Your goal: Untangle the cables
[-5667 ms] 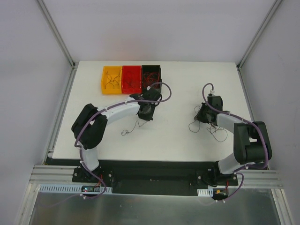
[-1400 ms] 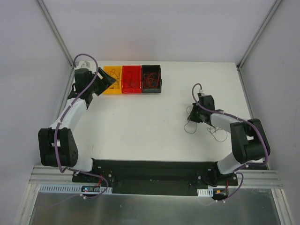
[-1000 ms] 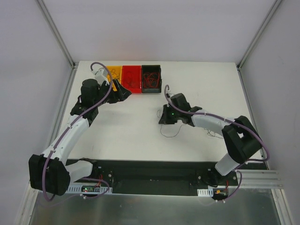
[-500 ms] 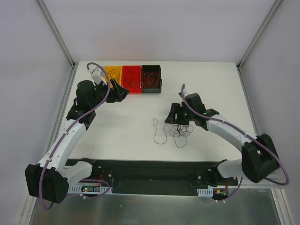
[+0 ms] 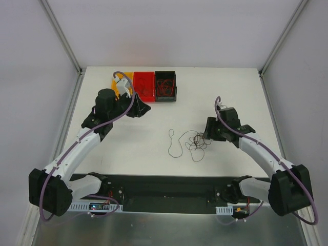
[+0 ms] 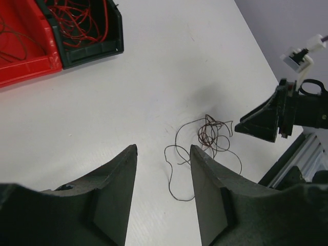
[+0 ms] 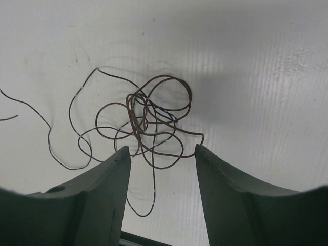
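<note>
A small tangle of thin brown and black cables lies on the white table, with one black cable looped loose just to its left. My right gripper hovers at the tangle's right edge, open and holding nothing. From the right wrist the tangle sits just beyond my open right gripper, and one strand trails down between the fingers. My left gripper is open and empty near the bins. In its wrist view the left gripper points toward the tangle and the loose cable.
Three bins stand in a row at the back: yellow, partly hidden by my left arm, red and black. Thin red cables lie in the black bin. The right gripper shows beyond the tangle.
The right gripper opened and drew back to the right, leaving the tangle and the loose cable on the table. The left gripper swung from the bins toward the middle, its jaws narrowing.
</note>
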